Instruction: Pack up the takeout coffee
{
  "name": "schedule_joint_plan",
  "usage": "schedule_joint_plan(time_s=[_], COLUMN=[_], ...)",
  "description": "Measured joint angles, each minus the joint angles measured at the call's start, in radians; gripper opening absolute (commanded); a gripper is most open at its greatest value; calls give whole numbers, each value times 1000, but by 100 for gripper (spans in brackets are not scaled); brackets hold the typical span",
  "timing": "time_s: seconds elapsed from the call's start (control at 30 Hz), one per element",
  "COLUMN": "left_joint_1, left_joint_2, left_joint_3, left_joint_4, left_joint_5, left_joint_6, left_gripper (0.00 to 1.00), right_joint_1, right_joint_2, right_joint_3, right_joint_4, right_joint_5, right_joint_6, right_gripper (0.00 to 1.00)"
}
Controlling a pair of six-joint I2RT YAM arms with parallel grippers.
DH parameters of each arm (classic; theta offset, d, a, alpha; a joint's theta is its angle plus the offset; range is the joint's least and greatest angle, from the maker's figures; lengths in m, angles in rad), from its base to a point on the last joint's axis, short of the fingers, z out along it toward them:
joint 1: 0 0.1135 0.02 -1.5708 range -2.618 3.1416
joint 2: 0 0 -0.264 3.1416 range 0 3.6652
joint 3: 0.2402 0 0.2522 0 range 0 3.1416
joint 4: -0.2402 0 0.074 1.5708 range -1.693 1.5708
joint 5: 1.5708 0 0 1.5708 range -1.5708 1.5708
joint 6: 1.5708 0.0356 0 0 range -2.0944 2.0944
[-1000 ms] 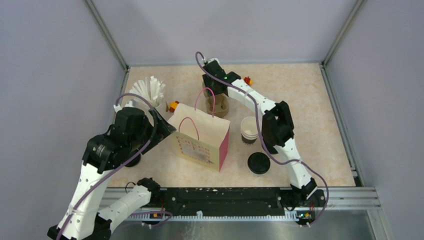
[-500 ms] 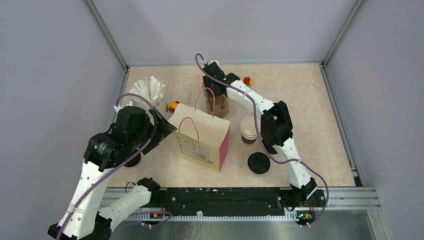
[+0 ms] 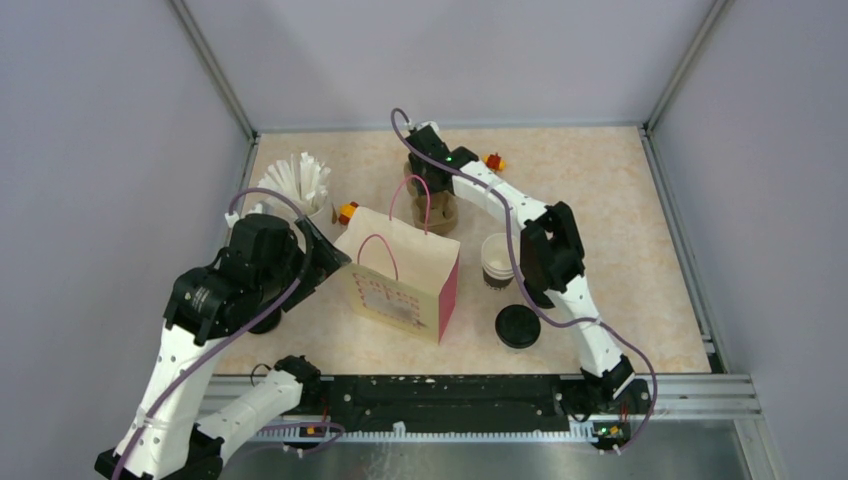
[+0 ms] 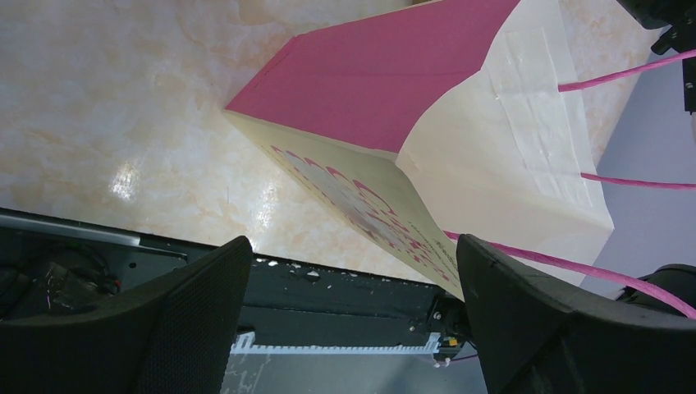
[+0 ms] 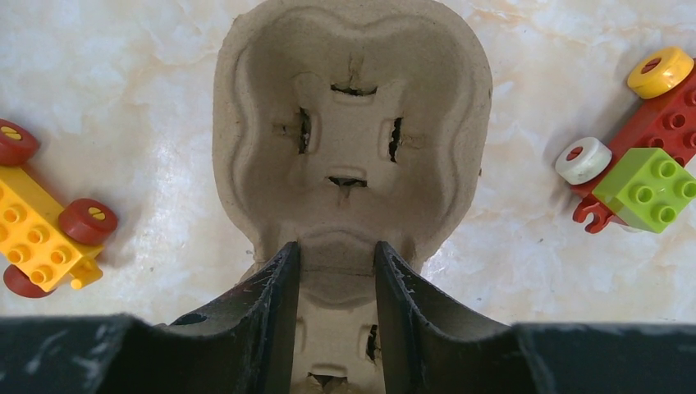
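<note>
An open paper coffee cup (image 3: 498, 258), white inside with a dark band, stands right of the bag, and a second cup with a black lid (image 3: 518, 326) on stands in front of it. My right gripper (image 3: 433, 188) reaches down behind the bag. In the right wrist view the right gripper (image 5: 336, 250) presses its fingers against both sides of the narrow waist of the brown pulp cup tray (image 5: 353, 123). My left gripper (image 4: 353, 246) stands wide open beside the left edge of the cream and pink paper bag (image 4: 460, 131), holding nothing.
The bag (image 3: 405, 275) stands open mid-table with pink handles up. A beige cup of white sticks (image 3: 300, 180) is at the back left. Toy brick cars lie either side of the tray: a yellow one (image 5: 41, 230) and a red-green one (image 5: 640, 176). A dark round object (image 3: 265, 322) sits half hidden under my left arm.
The right gripper's jaws have narrowed onto the tray's waist. Both arms have barely shifted, and the cups and bag stay put.
</note>
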Motion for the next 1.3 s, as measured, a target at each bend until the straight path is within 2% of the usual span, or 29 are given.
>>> schedule_joint_plan(time_s=[0.47, 0.73, 1.3], left_joint_1=[0, 0, 0], left_joint_2=[12, 6, -9], left_joint_3=[0, 15, 24], left_joint_4=[-5, -78, -86], left_joint_5=[-12, -69, -64], left_joint_6=[-8, -18, -9], left_gripper=[99, 99, 99], right_joint_1=[-2, -11, -24], right_joint_2=[-8, -23, -31], right_joint_3=[-14, -26, -24], right_joint_4=[21, 19, 14], right_joint_5=[-32, -62, -63], right_joint_6=[-16, -27, -98], right_gripper=[25, 25, 25])
